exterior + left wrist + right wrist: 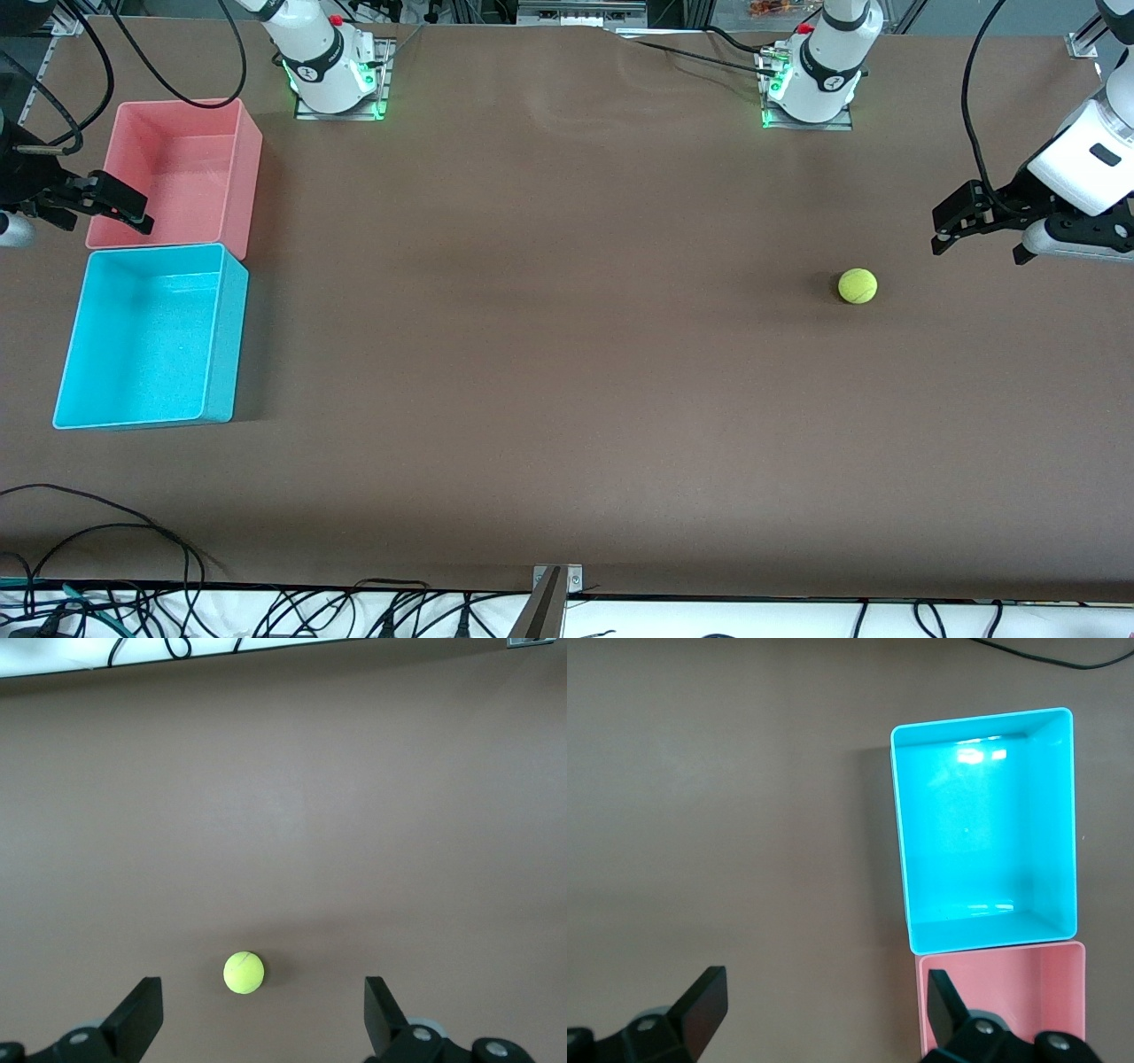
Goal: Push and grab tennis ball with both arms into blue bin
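Note:
The tennis ball [858, 285] lies on the brown table toward the left arm's end. My left gripper [979, 250] hovers open and empty beside the ball, toward the table's end. In the left wrist view the ball [244, 973] sits just ahead of the gap between the open fingers of the left gripper [263, 1001], closer to one finger. The blue bin [226, 346] stands empty at the right arm's end. My right gripper [104, 223] hovers open and empty by the pink bin's inner edge. The right wrist view shows the blue bin [983, 842] ahead of the right gripper [824, 992].
A pink bin [177, 173] stands empty, touching the blue bin and farther from the front camera; it also shows in the right wrist view [1010, 1010]. Both arm bases [332, 71] [811, 84] stand at the table's back edge. Cables [106, 532] and a metal bracket [554, 585] line the near edge.

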Available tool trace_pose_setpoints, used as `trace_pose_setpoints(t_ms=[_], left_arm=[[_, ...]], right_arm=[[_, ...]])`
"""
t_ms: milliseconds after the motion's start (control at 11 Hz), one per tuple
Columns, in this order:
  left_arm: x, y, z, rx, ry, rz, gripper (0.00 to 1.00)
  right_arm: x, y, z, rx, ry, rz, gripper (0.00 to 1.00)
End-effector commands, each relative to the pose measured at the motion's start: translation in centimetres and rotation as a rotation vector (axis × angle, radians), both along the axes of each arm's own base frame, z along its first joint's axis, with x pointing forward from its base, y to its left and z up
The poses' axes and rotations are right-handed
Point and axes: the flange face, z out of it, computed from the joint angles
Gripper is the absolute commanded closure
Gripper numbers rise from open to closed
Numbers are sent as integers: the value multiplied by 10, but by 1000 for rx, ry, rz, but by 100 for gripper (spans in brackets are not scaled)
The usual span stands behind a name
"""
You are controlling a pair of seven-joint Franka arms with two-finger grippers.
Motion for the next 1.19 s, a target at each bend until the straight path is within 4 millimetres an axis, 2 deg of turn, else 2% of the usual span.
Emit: trace_pose_setpoints(t_ms=[0,1095], left_arm=[[-2,3,1,9,3,-20,0],[-2,3,1,9,3,-18,0]], right_arm=[[0,2,6,-1,-1,1,0],[-2,5,11,3,-11,-19,0]])
